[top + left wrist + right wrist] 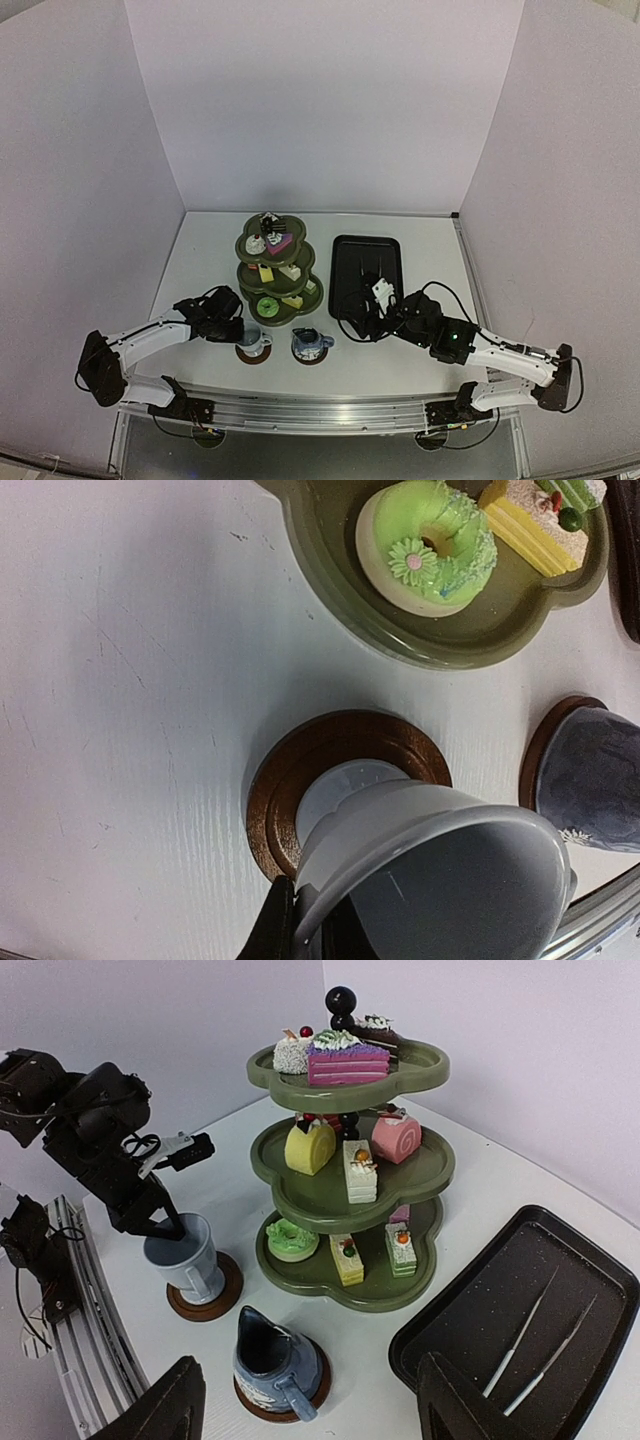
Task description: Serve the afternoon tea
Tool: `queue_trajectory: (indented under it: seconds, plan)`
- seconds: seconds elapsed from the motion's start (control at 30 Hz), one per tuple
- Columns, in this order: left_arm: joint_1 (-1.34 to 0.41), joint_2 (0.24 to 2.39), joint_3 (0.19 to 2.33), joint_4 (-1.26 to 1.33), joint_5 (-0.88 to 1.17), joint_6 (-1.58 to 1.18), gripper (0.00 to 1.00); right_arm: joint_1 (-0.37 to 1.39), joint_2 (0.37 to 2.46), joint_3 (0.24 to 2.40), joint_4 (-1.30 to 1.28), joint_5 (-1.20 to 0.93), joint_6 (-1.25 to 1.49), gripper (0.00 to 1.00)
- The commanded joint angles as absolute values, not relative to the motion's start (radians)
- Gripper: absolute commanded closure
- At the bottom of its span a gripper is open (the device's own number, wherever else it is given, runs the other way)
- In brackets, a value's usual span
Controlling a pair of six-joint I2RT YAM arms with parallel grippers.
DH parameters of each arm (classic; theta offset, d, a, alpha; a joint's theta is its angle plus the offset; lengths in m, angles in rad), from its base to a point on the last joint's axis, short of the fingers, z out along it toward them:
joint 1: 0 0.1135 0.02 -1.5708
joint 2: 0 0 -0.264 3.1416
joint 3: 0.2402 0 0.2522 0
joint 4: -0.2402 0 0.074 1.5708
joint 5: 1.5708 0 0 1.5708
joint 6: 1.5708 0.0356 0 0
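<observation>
No readable writing anywhere.
The white mug (pixel 190 1260), blue-grey pot (pixel 275 1360), three-tier stand (pixel 420 1070) and black tray (pixel 470 1330) carry no legible letters, numbers or brand marks.

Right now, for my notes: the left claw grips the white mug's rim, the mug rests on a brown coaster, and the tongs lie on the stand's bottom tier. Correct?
No: the right wrist view shows the metal tongs lying in the black tray, not on the stand. The rest holds.
</observation>
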State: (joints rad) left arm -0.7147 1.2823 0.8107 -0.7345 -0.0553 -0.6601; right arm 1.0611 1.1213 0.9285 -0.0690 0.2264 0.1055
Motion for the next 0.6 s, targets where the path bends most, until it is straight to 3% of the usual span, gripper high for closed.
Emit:
queue_trajectory:
  seconds: [0.0, 0.1, 0.33, 0.57]
  plan:
    - [-0.718, 1.27, 0.818, -0.69, -0.036, -0.681, 0.87, 1.063, 1.094, 0.923, -0.069, 0.24, 0.115, 0.29]
    - [-0.718, 1.268, 0.819, -0.692, -0.039, -0.676, 0.79, 1.063, 1.089, 0.922, -0.073, 0.241, 0.119, 0.29]
    - [-0.718, 1.252, 0.832, -0.731, -0.036, -0.688, 0.75, 1.063, 1.09, 0.926, -0.084, 0.234, 0.134, 0.29]
    - [-0.718, 1.215, 0.911, -0.788, -0.054, -0.653, 0.6, 1.063, 1.104, 0.927, -0.112, 0.228, 0.159, 0.26]
